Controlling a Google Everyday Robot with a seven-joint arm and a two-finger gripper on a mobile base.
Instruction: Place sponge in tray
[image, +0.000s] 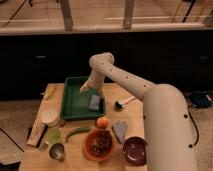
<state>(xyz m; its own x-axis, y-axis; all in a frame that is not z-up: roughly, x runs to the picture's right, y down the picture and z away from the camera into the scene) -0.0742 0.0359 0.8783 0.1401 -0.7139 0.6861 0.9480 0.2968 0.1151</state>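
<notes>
The sponge (95, 102) lies inside the tray (74, 102), close against its right-hand rim, a little left of the frame's centre. The pincer (91, 91) hangs directly above it, very near. It is open, but I cannot tell whether it is touching the sponge. Just below the tray on the worktop (131, 116) sit an orange fruit (102, 121), a grey wedge (120, 131) and an orange bowl (100, 145).
</notes>
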